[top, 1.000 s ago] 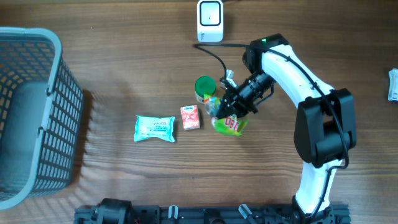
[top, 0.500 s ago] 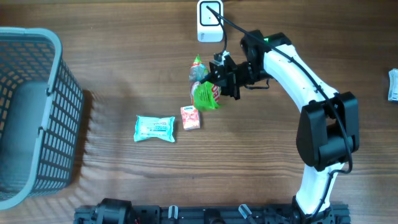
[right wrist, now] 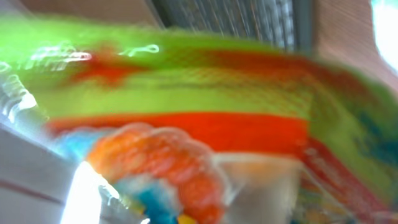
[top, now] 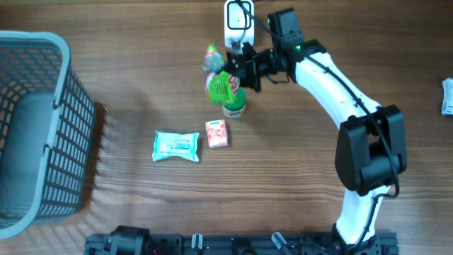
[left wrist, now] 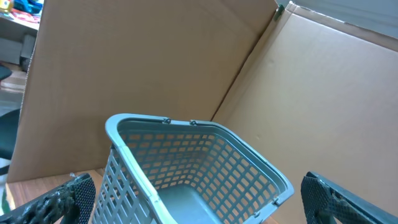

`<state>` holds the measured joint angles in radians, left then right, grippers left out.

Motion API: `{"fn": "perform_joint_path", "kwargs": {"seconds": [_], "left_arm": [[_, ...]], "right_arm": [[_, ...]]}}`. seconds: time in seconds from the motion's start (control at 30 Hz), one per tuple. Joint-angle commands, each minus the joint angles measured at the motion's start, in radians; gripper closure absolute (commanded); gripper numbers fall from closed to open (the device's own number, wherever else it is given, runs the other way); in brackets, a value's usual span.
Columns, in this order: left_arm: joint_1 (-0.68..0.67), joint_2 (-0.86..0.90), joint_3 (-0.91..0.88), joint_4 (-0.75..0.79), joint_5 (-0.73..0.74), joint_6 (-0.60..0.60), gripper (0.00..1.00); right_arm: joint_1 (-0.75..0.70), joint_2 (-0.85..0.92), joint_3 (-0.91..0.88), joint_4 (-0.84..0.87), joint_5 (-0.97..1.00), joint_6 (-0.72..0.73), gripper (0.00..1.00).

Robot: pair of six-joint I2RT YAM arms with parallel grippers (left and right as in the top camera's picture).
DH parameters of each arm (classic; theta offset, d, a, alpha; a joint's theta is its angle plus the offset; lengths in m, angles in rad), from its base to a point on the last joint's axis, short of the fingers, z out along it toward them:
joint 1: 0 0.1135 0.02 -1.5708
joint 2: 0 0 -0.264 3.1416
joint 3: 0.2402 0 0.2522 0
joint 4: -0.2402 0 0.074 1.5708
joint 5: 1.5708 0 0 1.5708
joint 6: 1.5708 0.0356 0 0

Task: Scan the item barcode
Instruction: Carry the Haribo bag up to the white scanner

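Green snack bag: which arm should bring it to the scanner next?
Right. The right gripper holds the green snack bag near the white scanner; the left gripper is open, facing the basket.

We read nothing; print on the green snack bag (top: 224,86) is blurred; that on the teal packet (top: 176,146) and red packet (top: 216,133) is too small.

The crinkly green-and-red snack bag (top: 222,85) is hanging tilted above the surface, just below the white scanner (top: 238,15).
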<state>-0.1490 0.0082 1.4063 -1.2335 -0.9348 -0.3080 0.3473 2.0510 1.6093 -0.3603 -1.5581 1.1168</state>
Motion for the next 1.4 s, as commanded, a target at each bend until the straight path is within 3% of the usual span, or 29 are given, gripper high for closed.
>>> {"fn": "perform_joint_path", "kwargs": {"seconds": [0.0,0.1,0.2,0.3,0.43,0.53,0.67,0.9,1.17,1.23,1.3,1.37], "left_arm": [[-0.005,-0.002,-0.002,0.001,-0.002,0.01,0.0],[-0.005,-0.002,-0.002,0.001,-0.002,0.01,0.0],[-0.005,-0.002,-0.002,0.001,-0.002,0.01,0.0],[-0.005,-0.002,-0.002,0.001,-0.002,0.01,0.0],[-0.005,-0.002,-0.002,0.001,-0.002,0.01,0.0],[-0.005,-0.002,-0.002,0.001,-0.002,0.01,0.0],[-0.005,-0.002,-0.002,0.001,-0.002,0.01,0.0],[-0.005,-0.002,-0.002,0.001,-0.002,0.01,0.0],[-0.005,-0.002,-0.002,0.001,-0.002,0.01,0.0],[-0.005,-0.002,-0.002,0.001,-0.002,0.01,0.0],[-0.005,-0.002,-0.002,0.001,-0.002,0.01,0.0],[-0.005,-0.002,-0.002,0.001,-0.002,0.01,0.0]], "right_arm": [[0.056,-0.05,0.025,0.555,-0.063,0.066,0.95],[0.129,-0.05,0.025,1.154,-0.064,0.077,0.95],[0.19,-0.05,0.025,1.484,-0.064,0.061,0.95],[0.226,-0.049,0.013,1.458,-0.064,-0.074,0.95],[0.225,-0.048,-0.015,1.356,-0.064,-0.486,0.95],[0.224,-0.046,-0.015,1.271,-0.011,-0.939,0.95],[0.211,-0.046,-0.014,1.301,0.144,-1.215,0.96],[0.212,-0.048,0.024,1.678,-0.063,-1.355,0.96],[0.204,-0.048,0.029,1.634,-0.063,-1.403,0.95],[0.19,-0.048,0.029,1.586,-0.063,-1.405,0.77],[0.182,-0.048,0.029,1.577,-0.063,-1.404,0.96],[0.18,-0.048,0.029,1.574,-0.063,-1.389,0.96]]}}
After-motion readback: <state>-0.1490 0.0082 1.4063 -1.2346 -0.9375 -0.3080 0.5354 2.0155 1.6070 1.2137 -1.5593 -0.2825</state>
